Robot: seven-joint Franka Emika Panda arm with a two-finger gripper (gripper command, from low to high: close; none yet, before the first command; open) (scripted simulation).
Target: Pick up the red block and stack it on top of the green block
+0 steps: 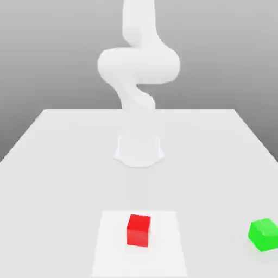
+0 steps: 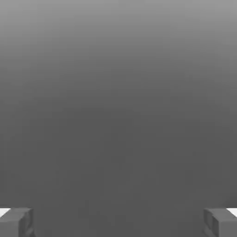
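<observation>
The small red cube (image 1: 138, 230) sits well apart from the green cube (image 1: 264, 234) on the white table (image 1: 54, 163), while the gripper (image 2: 118, 222) hangs spread wide, holding nothing.

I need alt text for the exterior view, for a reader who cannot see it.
A red block sits on a white table in front of a white robot arm. A green block sits apart from it, near the exterior view's right edge.
</observation>
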